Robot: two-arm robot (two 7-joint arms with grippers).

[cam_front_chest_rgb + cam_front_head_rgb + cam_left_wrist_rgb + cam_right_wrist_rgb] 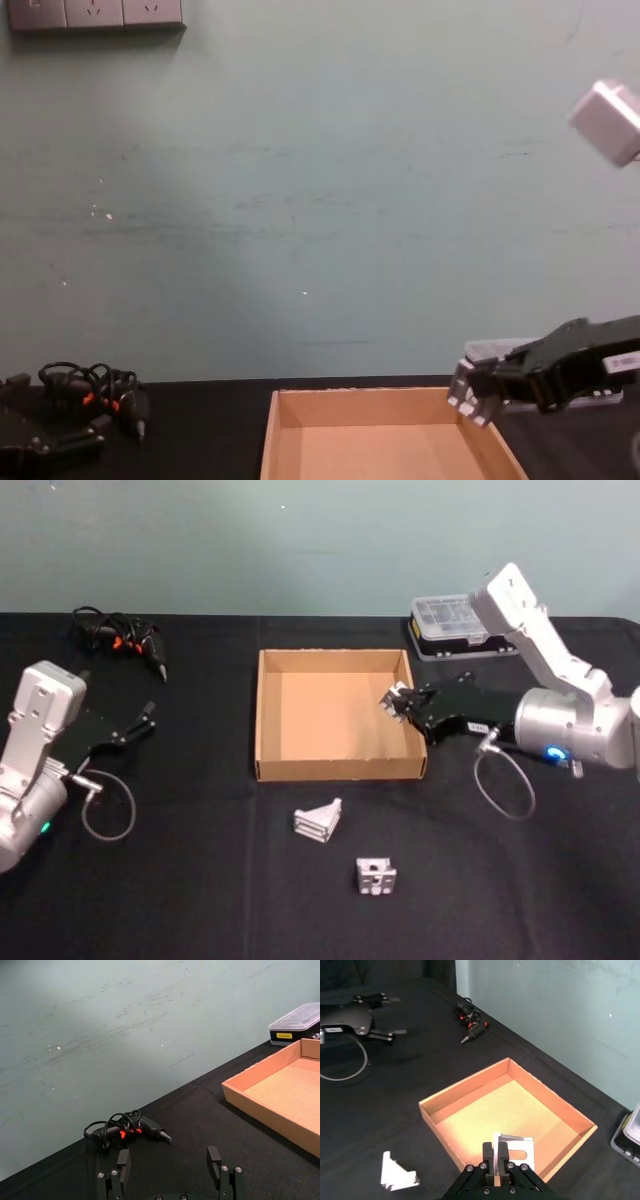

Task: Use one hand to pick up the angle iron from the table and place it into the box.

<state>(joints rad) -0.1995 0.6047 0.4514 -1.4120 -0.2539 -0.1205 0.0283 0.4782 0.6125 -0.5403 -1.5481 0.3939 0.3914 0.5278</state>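
Note:
My right gripper (400, 704) hangs over the right side of the tan cardboard box (335, 771), shut on a silver angle iron (392, 696). In the right wrist view the angle iron (516, 1149) sits pinched between the closed fingers (501, 1156), above the box (465, 1085) floor near its wall. From the chest the gripper (478, 393) and the iron (464, 390) are just above the box's (360, 400) right rim. Two more angle irons (320, 820) (376, 876) lie on the black table (200, 880) in front of the box. My left gripper (146, 718) is parked open at the left.
A clear-lidded plastic case (455, 622) stands behind the box at the right. A bundle of black cables with red marks (120, 636) lies at the back left. The left wrist view shows the open left gripper (169, 1154) facing those cables (125, 1130).

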